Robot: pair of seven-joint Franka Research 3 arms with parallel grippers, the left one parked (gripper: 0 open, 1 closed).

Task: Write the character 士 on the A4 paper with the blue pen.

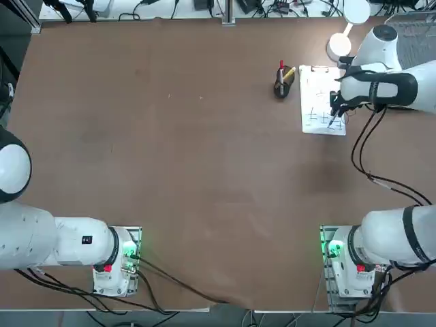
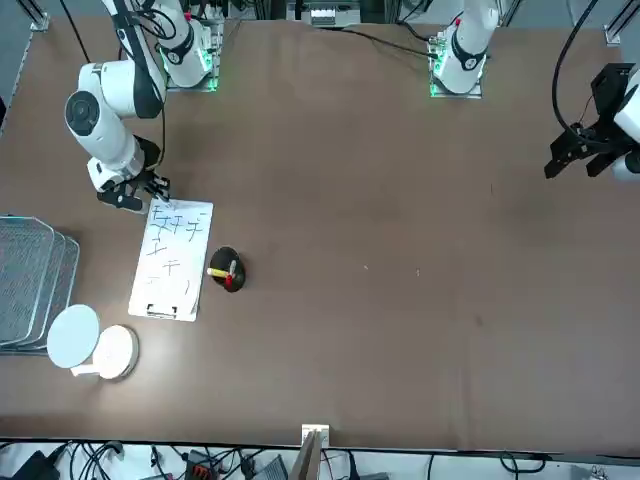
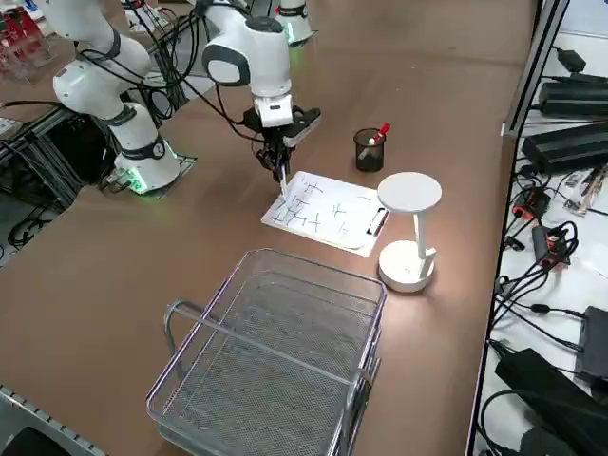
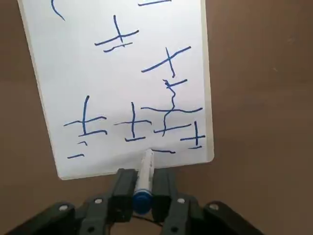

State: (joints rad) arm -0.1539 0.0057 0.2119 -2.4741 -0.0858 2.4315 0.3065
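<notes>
The A4 paper [image 1: 317, 87] [image 4: 58, 73] lies at the far right of the table, its clip on the far short edge. Several blue handwritten characters cover it. My right gripper [image 4: 145, 185] [image 1: 334, 113] hangs over the paper's near edge, shut on the blue pen [image 4: 145, 169]. The pen points down between the fingers, its pale tip at a short blue stroke close to that edge. I cannot tell whether the tip touches the sheet. In the right side view the gripper [image 3: 278, 158] stands over the left edge of the paper [image 3: 344, 220].
A black pen cup [image 1: 281, 87] [image 3: 369, 148] with a red and a yellow pen stands just left of the paper. A white desk lamp [image 1: 340, 45] [image 3: 408, 233] stands beyond the clip. A wire basket [image 3: 275, 361] sits at the table's right edge.
</notes>
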